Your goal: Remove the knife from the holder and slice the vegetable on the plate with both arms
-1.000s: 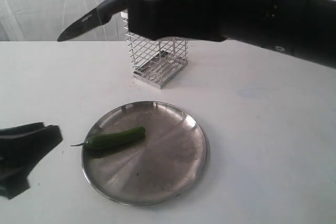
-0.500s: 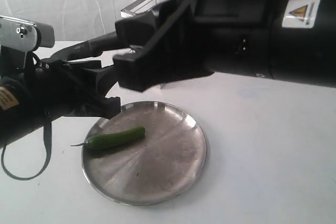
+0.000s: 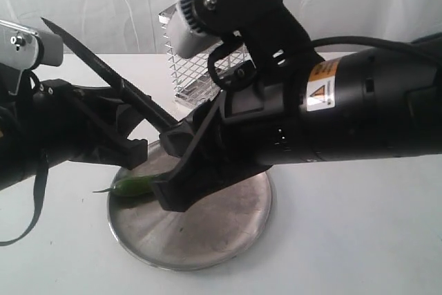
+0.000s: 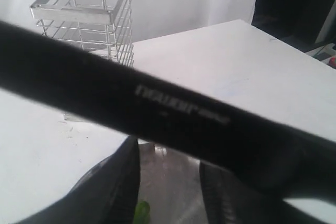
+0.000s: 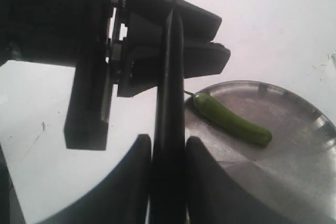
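We see the right claw clamped on the knife, blade slanting toward upper left above the vegetable on the plate, left claw apart nearby, so we risk blade striking it.

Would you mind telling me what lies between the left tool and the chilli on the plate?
In the right wrist view, only bare white table and plate rim separate the left tool from the chilli.
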`<state>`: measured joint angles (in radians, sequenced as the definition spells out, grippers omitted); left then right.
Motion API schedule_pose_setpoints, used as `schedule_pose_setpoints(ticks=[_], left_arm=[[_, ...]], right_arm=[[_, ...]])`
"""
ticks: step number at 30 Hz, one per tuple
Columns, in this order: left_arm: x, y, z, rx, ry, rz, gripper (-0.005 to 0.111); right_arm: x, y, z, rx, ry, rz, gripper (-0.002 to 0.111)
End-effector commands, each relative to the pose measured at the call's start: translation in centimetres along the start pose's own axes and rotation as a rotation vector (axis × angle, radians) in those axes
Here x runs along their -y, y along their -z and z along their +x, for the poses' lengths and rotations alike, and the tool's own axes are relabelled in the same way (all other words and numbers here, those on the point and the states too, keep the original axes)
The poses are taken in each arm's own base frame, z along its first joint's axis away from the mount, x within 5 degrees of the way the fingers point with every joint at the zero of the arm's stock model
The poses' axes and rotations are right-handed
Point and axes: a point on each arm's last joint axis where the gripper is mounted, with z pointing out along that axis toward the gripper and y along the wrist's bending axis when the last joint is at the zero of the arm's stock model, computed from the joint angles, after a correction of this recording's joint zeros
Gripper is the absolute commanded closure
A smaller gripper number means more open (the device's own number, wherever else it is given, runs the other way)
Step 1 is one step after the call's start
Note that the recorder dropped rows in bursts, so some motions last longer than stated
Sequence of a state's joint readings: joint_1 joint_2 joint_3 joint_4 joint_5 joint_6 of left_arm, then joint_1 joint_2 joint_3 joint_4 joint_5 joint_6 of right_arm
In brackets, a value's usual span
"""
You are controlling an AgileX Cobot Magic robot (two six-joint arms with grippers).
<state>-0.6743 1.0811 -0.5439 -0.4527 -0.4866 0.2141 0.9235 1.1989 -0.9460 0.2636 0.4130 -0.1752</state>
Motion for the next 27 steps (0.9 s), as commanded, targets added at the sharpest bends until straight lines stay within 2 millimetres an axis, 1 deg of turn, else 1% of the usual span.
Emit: schedule_pose_setpoints(ticks=[1,6,11,15,18,27], left_arm=[[0.3,0.3,0.0,-0.028,0.022,0.024,0.064],[0.6,0.3,0.4,-0.074,0.026,0.056,0.064],[1.0,0.3,0.1,-0.038,0.055,0.082,0.064],[1.6,0.4,-0.3,0.009,0.079,0.137,0.064],[2.1,0.5,-0.6,0.036,0.056,0.183,0.064],[2.2,0.5,-0.4,0.015,0.069,0.191,0.064]], right_arm=[[-0.1,0.1,-0.4,0.023,0.008,0.000,0.108],[-0.1,0.1,-0.9,0.074,-0.019,-0.002,0.108],[-0.1,0.1,-0.9,0.071,-0.032,-0.008,0.108],[-0.2,0.1,-0.9,0.075,-0.039,-0.010,0.108],[-0.2,0.1,-0.9,0.075,-0.042,-0.012,0.108],[-0.1,0.1,-1.2,0.107,-0.042,-0.005,0.108]])
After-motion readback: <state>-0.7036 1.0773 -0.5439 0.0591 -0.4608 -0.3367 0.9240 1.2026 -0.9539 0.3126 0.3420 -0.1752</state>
